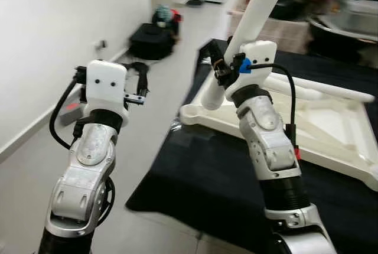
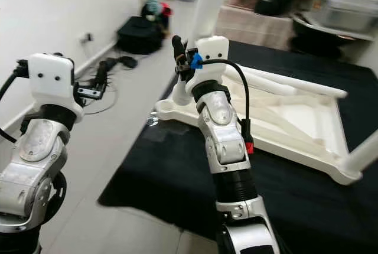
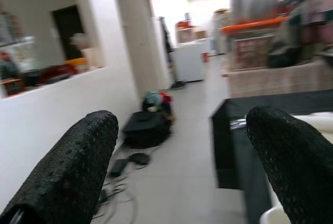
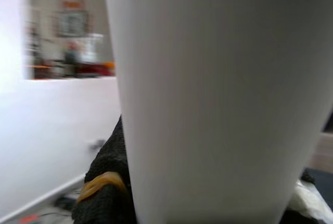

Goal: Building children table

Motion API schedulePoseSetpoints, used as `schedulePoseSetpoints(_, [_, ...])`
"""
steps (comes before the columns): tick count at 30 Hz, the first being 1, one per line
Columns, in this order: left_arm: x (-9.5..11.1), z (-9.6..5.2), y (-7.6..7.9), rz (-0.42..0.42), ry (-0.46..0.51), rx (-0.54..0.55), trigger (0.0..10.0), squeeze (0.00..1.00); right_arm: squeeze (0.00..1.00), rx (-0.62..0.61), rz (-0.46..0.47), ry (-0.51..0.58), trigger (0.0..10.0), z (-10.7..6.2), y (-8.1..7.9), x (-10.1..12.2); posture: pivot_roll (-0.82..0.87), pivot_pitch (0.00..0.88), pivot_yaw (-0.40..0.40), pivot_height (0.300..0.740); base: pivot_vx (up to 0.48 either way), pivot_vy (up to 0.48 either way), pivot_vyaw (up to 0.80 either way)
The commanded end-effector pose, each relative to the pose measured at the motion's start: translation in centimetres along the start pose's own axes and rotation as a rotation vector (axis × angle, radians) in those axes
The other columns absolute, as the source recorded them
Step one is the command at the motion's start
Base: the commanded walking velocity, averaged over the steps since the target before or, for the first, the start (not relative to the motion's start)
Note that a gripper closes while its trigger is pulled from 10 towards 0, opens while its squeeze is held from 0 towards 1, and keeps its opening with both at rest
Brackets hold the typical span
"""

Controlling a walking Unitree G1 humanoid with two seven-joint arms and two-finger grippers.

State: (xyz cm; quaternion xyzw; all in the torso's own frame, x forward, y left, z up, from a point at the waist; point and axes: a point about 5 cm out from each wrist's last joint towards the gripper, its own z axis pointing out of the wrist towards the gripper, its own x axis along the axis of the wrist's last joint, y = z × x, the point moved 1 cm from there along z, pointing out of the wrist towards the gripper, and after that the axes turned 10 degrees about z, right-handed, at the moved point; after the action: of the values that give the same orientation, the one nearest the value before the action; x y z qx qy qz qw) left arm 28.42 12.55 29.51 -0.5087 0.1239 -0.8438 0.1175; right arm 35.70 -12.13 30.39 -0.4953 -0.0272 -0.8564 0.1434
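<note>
the right gripper [image 1: 220, 72] pinches a white table leg [image 1: 251, 26] low, near the upturned tabletop [image 1: 331, 130]; light, stiff, smooth plastic, probably slippery. the left gripper [image 1: 137, 85] hangs spread, empty.

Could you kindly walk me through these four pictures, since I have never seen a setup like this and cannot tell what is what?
Two pictures come from cameras in a humanoid robot's head, looking down at its silver arms; the other two from cameras on its wrists. A white children's table lies upside down on a black cloth. The right gripper is closed around a white table leg held tilted near a corner of the table; its wrist camera sees that leg up close. The left gripper hangs open above the floor, holding nothing. A black bag lies beyond.
</note>
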Motion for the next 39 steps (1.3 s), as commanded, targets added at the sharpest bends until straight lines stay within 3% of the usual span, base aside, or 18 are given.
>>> schedulePoseSetpoints(1, [-0.4, -0.2, -0.6, 0.025, -0.014, 0.024, 10.0, 0.00, 0.00, 0.024, 0.026, 0.031, 10.0, 0.6, -0.8, 0.7, 0.06, 0.156, -0.103, 0.740, 0.394, 0.000, 0.00])
schedulePoseSetpoints(7, [-0.4, -0.1, -0.9, 0.019, -0.014, 0.038, 10.0, 0.00, 0.00, 0.032, 0.032, 0.039, 10.0, 0.9, -0.9, 1.0, 0.06, 0.156, -0.104, 0.740, 0.377, 0.000, 0.00])
schedulePoseSetpoints(13, [-0.3, 0.0, -1.2, 0.031, -0.014, 0.054, 10.0, 0.00, 0.00, 0.085, 0.071, 0.050, 10.0, 1.8, -1.3, 1.6, 0.07, 0.151, -0.102, 0.740, 0.000, 0.000, 0.00])
schedulePoseSetpoints(15, [-0.3, 0.0, -1.3, 0.024, -0.011, 0.048, 10.0, 0.00, 0.00, 0.158, 0.151, 0.027, 10.0, 3.4, -1.3, 2.2, 0.07, 0.146, -0.105, 0.740, 0.000, 0.000, 0.00])
schedulePoseSetpoints(21, [-0.3, -0.1, -1.4, 0.026, -0.014, 0.052, 10.0, 0.00, 0.00, 0.199, 0.212, -0.085, 10.0, 4.9, -0.6, 2.0, 0.07, 0.144, -0.105, 0.740, 0.000, 0.000, 0.00])
schedulePoseSetpoints(24, [-0.3, -0.3, -1.2, 0.013, -0.018, 0.038, 10.0, 0.00, 0.00, 0.393, 0.214, -0.265, 10.0, 5.4, -1.2, 0.3, 0.07, 0.147, -0.105, 0.740, 0.000, 0.000, 0.00])
schedulePoseSetpoints(26, [-0.3, -0.3, -1.1, 0.011, -0.019, 0.035, 10.0, 0.00, 0.00, 0.434, 0.215, -0.295, 10.0, 5.4, -1.3, 0.0, 0.07, 0.150, -0.107, 0.740, 0.000, 0.000, 0.00])
schedulePoseSetpoints(29, [-0.2, -0.5, -0.9, -0.002, -0.017, 0.024, 10.0, 0.00, 0.00, 0.599, 0.229, -0.365, 10.0, 5.2, -1.9, -0.6, 0.08, 0.155, -0.114, 0.740, 0.000, 0.000, 0.00])
schedulePoseSetpoints(31, [-0.2, -0.7, -0.6, -0.001, -0.024, 0.011, 10.0, 0.00, 0.00, 0.697, 0.224, -0.356, 10.0, 5.2, -2.2, -0.5, 0.08, 0.160, -0.119, 0.740, 0.000, 0.000, 0.00])
schedulePoseSetpoints(35, [-0.4, -1.1, -0.2, -0.015, -0.037, -0.008, 10.0, 0.00, 0.00, 0.739, 0.260, -0.322, 10.0, 5.6, -2.5, 0.2, 0.09, 0.165, -0.127, 0.740, 0.000, 0.000, 0.00])
schedulePoseSetpoints(39, [-0.9, -2.3, 1.1, -0.049, -0.078, -0.056, 10.0, 0.00, 0.00, 0.860, 0.325, -0.280, 10.0, 5.9, -3.3, 1.2, 0.09, 0.180, -0.131, 0.740, 0.000, 0.000, 0.00])
